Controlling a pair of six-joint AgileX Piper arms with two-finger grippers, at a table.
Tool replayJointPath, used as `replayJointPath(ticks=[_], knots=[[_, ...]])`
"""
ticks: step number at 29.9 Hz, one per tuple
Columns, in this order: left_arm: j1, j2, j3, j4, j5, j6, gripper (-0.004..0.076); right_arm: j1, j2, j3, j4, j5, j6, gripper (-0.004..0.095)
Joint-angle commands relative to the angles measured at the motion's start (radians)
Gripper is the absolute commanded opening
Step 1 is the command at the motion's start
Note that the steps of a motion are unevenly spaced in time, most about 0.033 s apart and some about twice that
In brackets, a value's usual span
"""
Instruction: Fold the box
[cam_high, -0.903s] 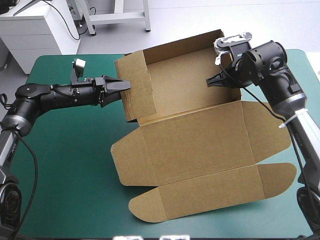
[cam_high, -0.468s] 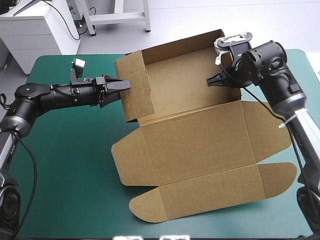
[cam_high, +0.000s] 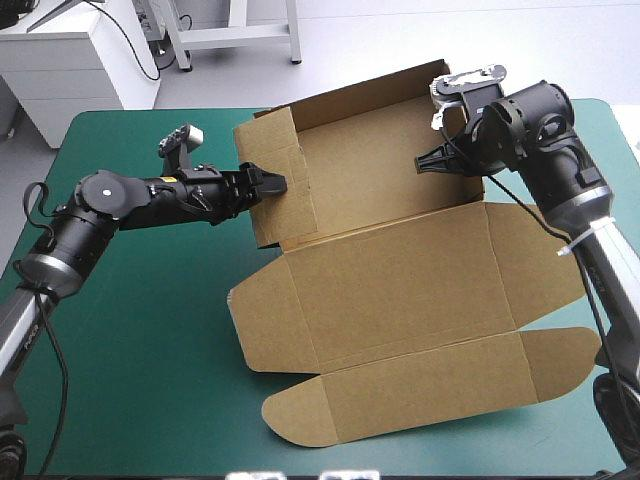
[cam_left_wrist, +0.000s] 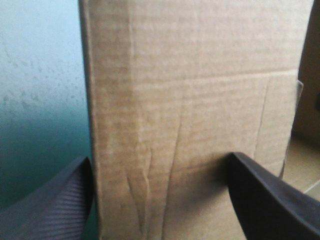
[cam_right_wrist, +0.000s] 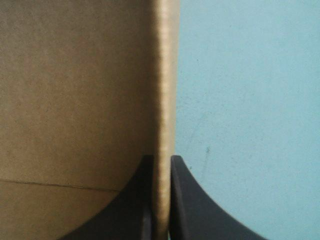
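The brown box (cam_high: 390, 280) lies mid-table, its back and side walls raised and its lid flat toward the front edge. My left gripper (cam_high: 268, 183) is at the outside of the left wall. In the left wrist view its black fingers (cam_left_wrist: 50, 200) stand apart, open, with the creased wall (cam_left_wrist: 190, 75) close ahead between them (cam_left_wrist: 160, 157). Midway along the box's right side, my right gripper (cam_high: 425, 162) is pinched on the upright right wall. The right wrist view shows both fingers all but meeting (cam_right_wrist: 161, 157) on the board's edge (cam_right_wrist: 167, 75).
The lid's rounded front flap (cam_high: 400, 385) reaches close to the table's front edge. Teal-green cover (cam_high: 130, 320) shows left of the box and under my left arm. The lid's right flap (cam_high: 535, 255) lies beneath my right arm.
My left arm has swung in toward the box and its wrist has rolled, bringing the gripper up against the left wall. The box has shifted slightly. The right arm has stayed put.
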Motion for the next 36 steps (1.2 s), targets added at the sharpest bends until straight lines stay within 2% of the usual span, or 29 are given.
replayJointPath(ticks=[1,3,7,13,28,33,36], knots=[[-0.059,-0.036,-0.031,0.086,-0.098,-0.11,0.0536,0.022,-0.044,-0.054,-0.029,-0.034,0.012,-0.002],[-0.087,-0.036,-0.031,0.17,-0.139,-0.184,0.0536,0.049,-0.044,-0.072,-0.058,-0.03,0.017,-0.002],[-0.108,-0.034,-0.031,0.262,-0.151,-0.258,0.0536,0.094,-0.044,-0.099,-0.13,-0.014,0.039,-0.002],[-0.108,-0.033,-0.031,0.303,-0.168,-0.304,0.0536,0.106,-0.044,-0.12,-0.132,0.004,0.062,-0.002],[-0.108,0.044,-0.031,0.218,-0.253,-0.283,0.0536,0.108,-0.044,-0.155,-0.014,0.007,0.039,-0.002],[-0.108,0.046,-0.031,0.095,-0.286,-0.147,0.0536,0.108,-0.044,-0.155,-0.01,0.007,0.034,-0.002],[-0.108,0.046,-0.031,0.058,-0.314,-0.117,0.0534,0.119,-0.044,-0.155,-0.009,0.007,0.034,-0.002]])
